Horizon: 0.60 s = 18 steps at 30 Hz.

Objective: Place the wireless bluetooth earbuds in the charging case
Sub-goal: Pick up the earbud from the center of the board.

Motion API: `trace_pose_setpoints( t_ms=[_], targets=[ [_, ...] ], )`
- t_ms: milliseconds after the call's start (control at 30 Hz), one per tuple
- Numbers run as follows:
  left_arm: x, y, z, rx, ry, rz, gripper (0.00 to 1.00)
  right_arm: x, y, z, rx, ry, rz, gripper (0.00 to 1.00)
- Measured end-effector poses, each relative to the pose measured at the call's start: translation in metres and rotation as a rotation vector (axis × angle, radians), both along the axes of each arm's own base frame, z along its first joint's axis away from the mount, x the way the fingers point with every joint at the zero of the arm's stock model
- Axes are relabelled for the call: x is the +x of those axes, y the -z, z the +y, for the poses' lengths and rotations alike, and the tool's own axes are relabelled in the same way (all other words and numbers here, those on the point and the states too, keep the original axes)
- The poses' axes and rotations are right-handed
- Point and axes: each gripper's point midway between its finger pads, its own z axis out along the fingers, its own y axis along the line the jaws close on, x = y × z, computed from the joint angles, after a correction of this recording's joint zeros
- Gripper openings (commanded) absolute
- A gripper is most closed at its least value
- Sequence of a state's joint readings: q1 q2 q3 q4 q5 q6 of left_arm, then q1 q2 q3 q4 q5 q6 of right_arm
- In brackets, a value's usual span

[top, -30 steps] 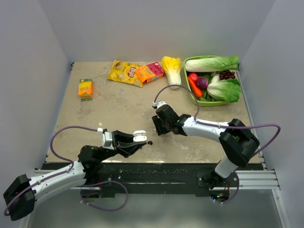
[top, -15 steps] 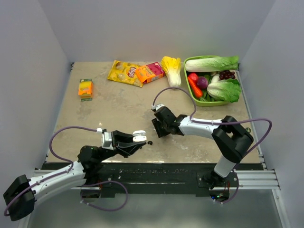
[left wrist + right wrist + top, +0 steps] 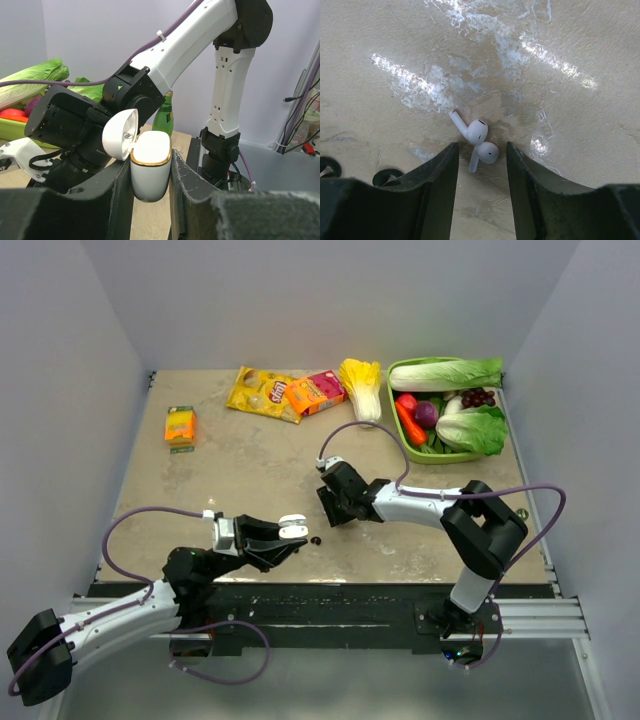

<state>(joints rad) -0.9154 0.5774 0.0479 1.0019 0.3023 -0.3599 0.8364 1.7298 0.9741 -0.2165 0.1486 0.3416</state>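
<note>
Beyond the charging case [image 3: 150, 155], right gripper [image 3: 481, 150] gapes astride the white earbuds [image 3: 478, 132]; left gripper [image 3: 151, 176] clamps that case, lid open.

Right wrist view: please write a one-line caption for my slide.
Open jaws around two white earbuds lying together on the table.

Between the right gripper [image 3: 481, 150] jaws: two white earbuds [image 3: 477, 131], little side clearance; bare table [image 3: 555, 75] ahead. Ahead of left gripper [image 3: 150, 172]: right arm [image 3: 185, 40] obstructs.
</note>
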Motion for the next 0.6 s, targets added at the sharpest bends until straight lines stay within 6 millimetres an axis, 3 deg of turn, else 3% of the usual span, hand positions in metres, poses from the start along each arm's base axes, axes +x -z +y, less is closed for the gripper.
trace_pose_setpoints(
  t_ms=[600],
  targets=[
    [-0.0003, 0.0014, 0.0005, 0.006, 0.000, 0.005, 0.00, 0.0053, -0.0007, 0.0065, 0.081, 0.086, 0.010, 0.44]
  ],
)
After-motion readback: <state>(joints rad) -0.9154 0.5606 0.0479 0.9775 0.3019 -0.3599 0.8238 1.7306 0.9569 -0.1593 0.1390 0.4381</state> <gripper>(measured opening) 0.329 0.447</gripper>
